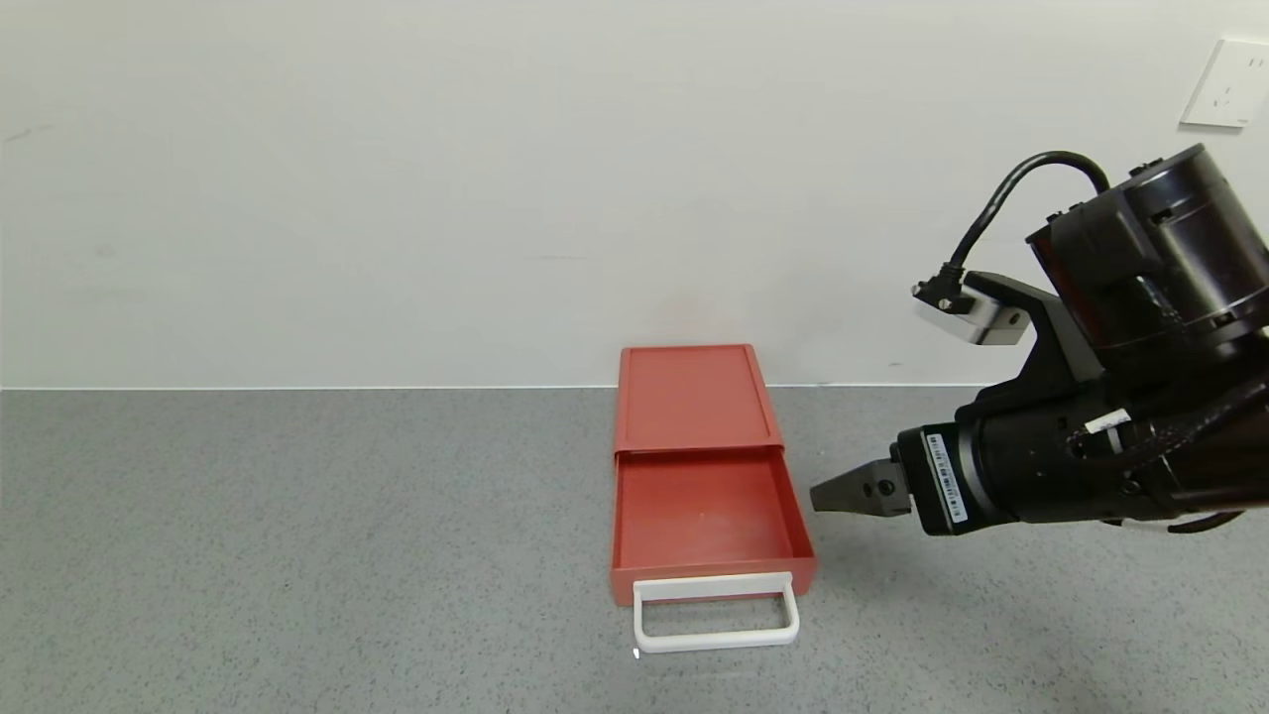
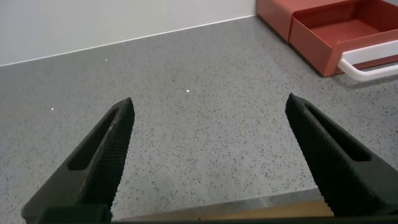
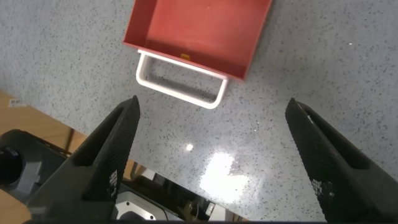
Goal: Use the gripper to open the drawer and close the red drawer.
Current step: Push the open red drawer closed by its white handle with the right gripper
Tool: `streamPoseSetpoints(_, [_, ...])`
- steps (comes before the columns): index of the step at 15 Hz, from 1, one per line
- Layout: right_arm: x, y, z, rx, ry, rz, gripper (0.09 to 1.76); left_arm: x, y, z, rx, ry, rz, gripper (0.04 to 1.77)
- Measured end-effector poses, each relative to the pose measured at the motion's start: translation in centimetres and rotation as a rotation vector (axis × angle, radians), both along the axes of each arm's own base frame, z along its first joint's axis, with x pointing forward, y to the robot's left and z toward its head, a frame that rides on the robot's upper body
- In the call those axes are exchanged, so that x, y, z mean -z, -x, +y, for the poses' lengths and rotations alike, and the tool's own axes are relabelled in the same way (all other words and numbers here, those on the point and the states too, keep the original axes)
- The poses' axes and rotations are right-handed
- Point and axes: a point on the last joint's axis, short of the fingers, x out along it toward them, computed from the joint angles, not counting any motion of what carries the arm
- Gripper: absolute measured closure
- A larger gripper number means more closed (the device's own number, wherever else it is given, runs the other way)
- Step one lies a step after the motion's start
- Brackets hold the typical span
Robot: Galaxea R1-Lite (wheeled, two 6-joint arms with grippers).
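The orange-red drawer box (image 1: 694, 397) lies on the grey table against the wall. Its red tray (image 1: 704, 516) is slid out toward me and is empty but for a small yellow thing by its front wall, with the white loop handle (image 1: 716, 615) at the front. My right gripper (image 1: 828, 493) hovers just right of the tray, pointing at its side wall and apart from it. In the right wrist view its jaws (image 3: 212, 102) are wide open and empty, with the tray (image 3: 199, 25) and handle (image 3: 180, 87) beyond them. My left gripper (image 2: 210, 99) is out of the head view, open and empty, low over the table left of the drawer (image 2: 323, 31).
The grey speckled table (image 1: 297, 545) runs to a white wall with a socket plate (image 1: 1229, 84) at the upper right. The table's front edge (image 2: 249, 208) is close under the left gripper. The robot's base (image 3: 37, 174) shows below the table edge.
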Motion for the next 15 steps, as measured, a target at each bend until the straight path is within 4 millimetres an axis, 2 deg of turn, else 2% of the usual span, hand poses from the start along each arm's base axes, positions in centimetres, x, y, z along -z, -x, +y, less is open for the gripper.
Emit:
streamPoseSetpoints(6, [0.6, -1.0, 1.8, -0.052, 0.023, -0.001, 0.14, 0.0, 0.0, 0.0, 0.000, 0.000, 0.000, 0.06])
streamPoseSetpoints(10, [2.3, -2.3, 4.2, -0.070, 0.067, 0.064, 0.14, 0.0, 0.0, 0.0, 0.000, 0.000, 0.000, 0.06])
streamPoseSetpoints(15, [4.3, -3.9, 6.6, 0.030, 0.157, 0.220, 0.14, 0.0, 0.0, 0.0, 0.000, 0.000, 0.000, 0.06])
